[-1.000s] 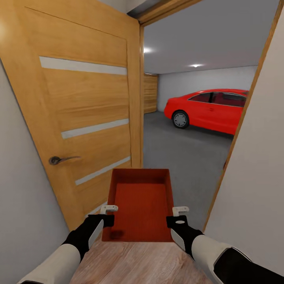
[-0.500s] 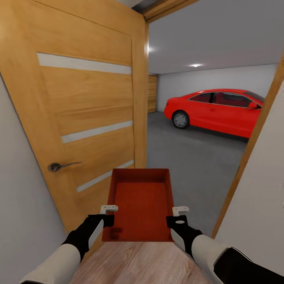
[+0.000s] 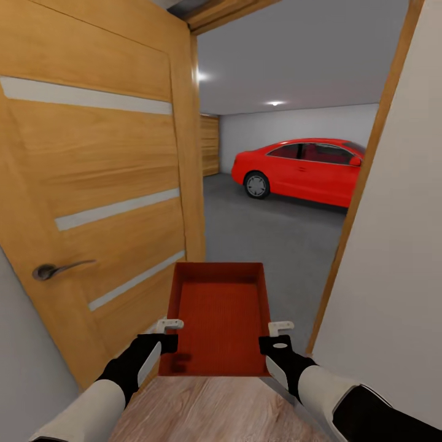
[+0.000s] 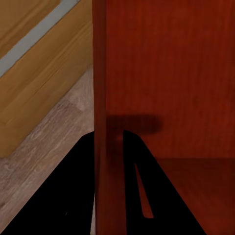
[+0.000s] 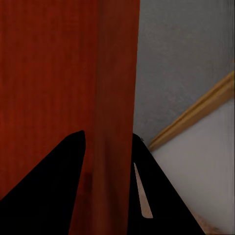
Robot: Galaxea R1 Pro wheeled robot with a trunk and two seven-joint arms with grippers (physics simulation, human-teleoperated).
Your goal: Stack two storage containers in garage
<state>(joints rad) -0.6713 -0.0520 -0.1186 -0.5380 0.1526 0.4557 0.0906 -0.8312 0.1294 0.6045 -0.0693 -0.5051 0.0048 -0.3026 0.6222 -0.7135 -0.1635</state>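
We hold one storage container (image 3: 220, 319) between both tools, level and clear of the wood plank floor (image 3: 215, 408) beneath it. The left tool (image 3: 167, 334) is closed on the container's left wall near its rear corner; in the left wrist view its two dark fingers (image 4: 73, 191) straddle that wall (image 4: 100, 98), one outside and one inside the bin. The right tool (image 3: 277, 336) is closed in the same way on the right wall; in the right wrist view its fingers (image 5: 54, 181) sit on either side of the wall (image 5: 115, 98). The container is open-topped and nothing lies in it. To the left of the left tool stands the open orange-brown door (image 3: 104, 184) with frosted strips and a metal handle (image 3: 58, 269). To the right of the right tool runs a white wall (image 3: 393, 258) edged by the wooden door frame (image 3: 362, 184). Ahead of both tools, past the container's far wall, the grey concrete floor (image 3: 264, 239) of the garage begins. Farther ahead a red car (image 3: 301, 169) is parked before the white rear wall (image 3: 294, 126).
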